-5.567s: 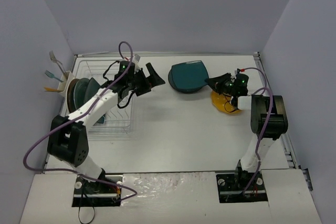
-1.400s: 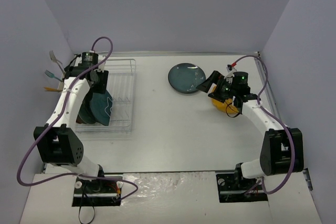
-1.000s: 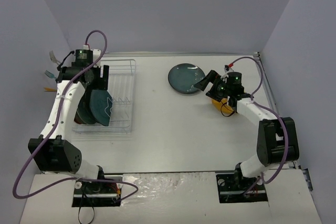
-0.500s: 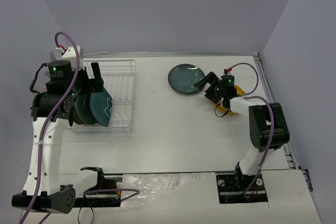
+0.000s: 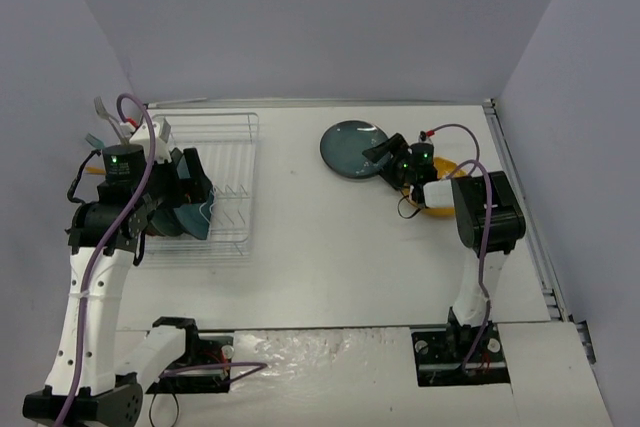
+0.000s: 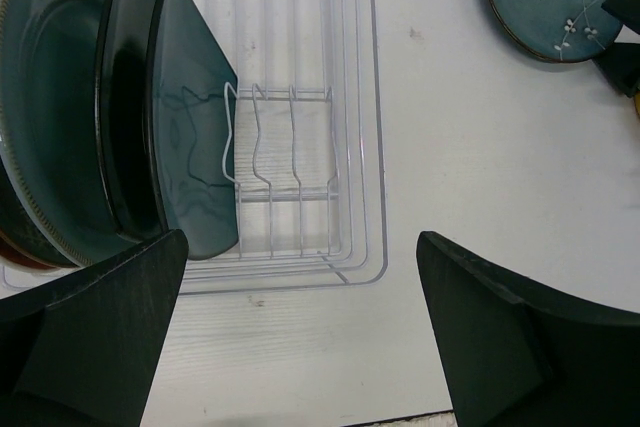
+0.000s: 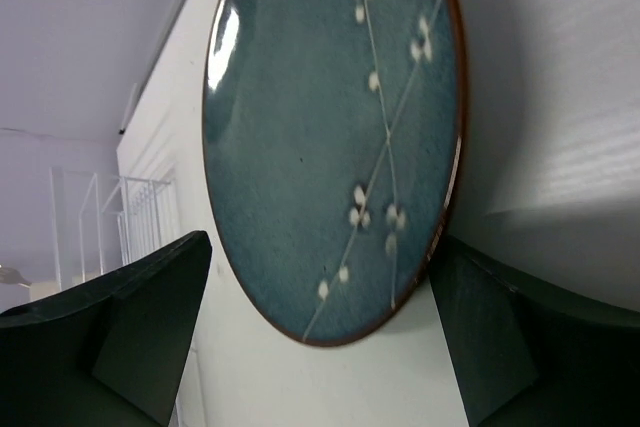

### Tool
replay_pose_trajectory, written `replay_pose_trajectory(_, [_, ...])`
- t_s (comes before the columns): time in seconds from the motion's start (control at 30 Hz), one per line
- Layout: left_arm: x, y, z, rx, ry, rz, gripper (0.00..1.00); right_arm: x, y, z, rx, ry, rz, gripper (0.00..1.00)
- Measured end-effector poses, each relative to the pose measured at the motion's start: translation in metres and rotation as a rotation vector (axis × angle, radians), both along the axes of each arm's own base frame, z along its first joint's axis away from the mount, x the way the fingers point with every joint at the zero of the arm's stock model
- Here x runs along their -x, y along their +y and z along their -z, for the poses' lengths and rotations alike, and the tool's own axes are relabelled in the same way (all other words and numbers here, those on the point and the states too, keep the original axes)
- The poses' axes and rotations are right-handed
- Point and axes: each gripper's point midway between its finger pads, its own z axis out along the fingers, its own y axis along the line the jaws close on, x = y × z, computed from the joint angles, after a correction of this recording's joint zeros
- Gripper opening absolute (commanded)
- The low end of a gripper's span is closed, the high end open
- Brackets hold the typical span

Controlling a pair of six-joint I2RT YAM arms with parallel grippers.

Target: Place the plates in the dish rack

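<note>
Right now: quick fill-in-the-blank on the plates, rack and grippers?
The teal plates stand upright in the dish ___.
The blue-grey plate on the table bears small ___ flowers.
Both the left gripper and right gripper are ___.
The half-hidden plate under the right arm is ___.
Missing: rack; white; open; yellow.

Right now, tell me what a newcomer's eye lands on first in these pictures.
Upright teal plates packed into the left side of the white dish rack stand out first. Then the blue-grey plate with white blossoms, flat on the table right of the rack, with the right gripper open at its edge.
</note>
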Motion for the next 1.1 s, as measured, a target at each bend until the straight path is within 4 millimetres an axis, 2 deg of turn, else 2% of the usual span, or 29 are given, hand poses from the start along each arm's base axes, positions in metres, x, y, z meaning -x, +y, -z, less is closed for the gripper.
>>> replay_pose_trajectory(0.07, [0.002,-0.002,0.000,0.009,-0.001,0.004,0.97,-0.007,0.003,0.000,-0.031,-0.022,0.010,0.77])
replay_pose_trajectory(0.17, [0.003,-0.004,-0.001,0.023,-0.005,0.011,0.97,-0.014,0.005,0.002,-0.070,-0.040,0.026,0.57])
replay_pose_trajectory(0.33, [0.005,-0.006,0.003,0.029,0.005,0.019,0.97,-0.018,0.006,0.018,-0.114,-0.025,0.067,0.10])
replay_pose_trajectory(0.4, [0.006,-0.006,0.003,0.029,0.005,0.019,0.97,-0.017,0.004,0.025,-0.123,-0.012,0.081,0.01])
replay_pose_trajectory(0.7, [0.006,-0.018,-0.001,0.101,0.003,0.041,0.97,-0.014,0.005,0.023,-0.150,-0.004,0.090,0.00])
replay_pose_trajectory(0.87, [-0.002,-0.031,-0.007,0.182,-0.006,0.062,0.97,0.004,0.007,0.016,-0.146,0.035,0.063,0.00])
replay_pose_trajectory(1.0, [-0.011,-0.045,-0.005,0.265,0.004,0.074,0.97,0.023,0.012,0.002,-0.148,0.068,0.007,0.00])
replay_pose_trajectory(1.1, [-0.020,-0.058,-0.003,0.323,0.016,0.087,0.97,0.034,0.019,-0.019,-0.173,0.052,-0.044,0.00])
